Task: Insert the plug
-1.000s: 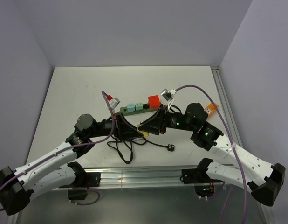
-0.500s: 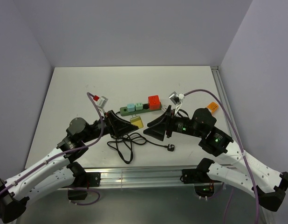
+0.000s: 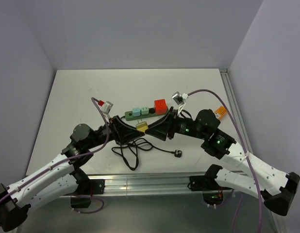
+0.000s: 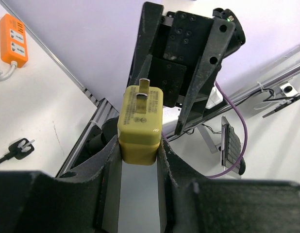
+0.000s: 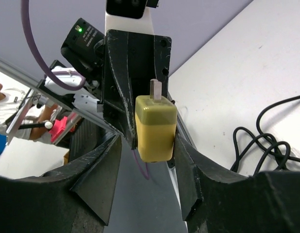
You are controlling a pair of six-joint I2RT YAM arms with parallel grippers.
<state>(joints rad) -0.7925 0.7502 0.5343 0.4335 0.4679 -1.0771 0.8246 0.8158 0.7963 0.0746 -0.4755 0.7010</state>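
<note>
The yellow plug [image 4: 140,126] sits right between the two arms, near the middle of the table [image 3: 82,97], just in front of the green power strip [image 3: 140,115]. From above its yellow body [image 3: 141,126] shows plainly between the black fingertips. The left gripper [image 4: 139,145] has it pinched hard, both fingers pressed flat on its sides, one metal prong pointing up and away; a second prong cannot be made out. The right gripper [image 5: 147,141] faces it head-on, fingers parted and straddling the plug [image 5: 156,128]. One finger is close against the yellow body, the other stands off with a dark gap, and no firm grip shows there. From overhead the left gripper [image 3: 136,128] and right gripper [image 3: 150,130] meet nose to nose and leave the near edge of the strip mostly in view. The plug is well clear of the tabletop. A black cable [image 3: 135,150] lies coiled in front, partly under the left arm. An orange socket block [image 3: 219,112] sits at the right edge, half hidden by the right arm.
</note>
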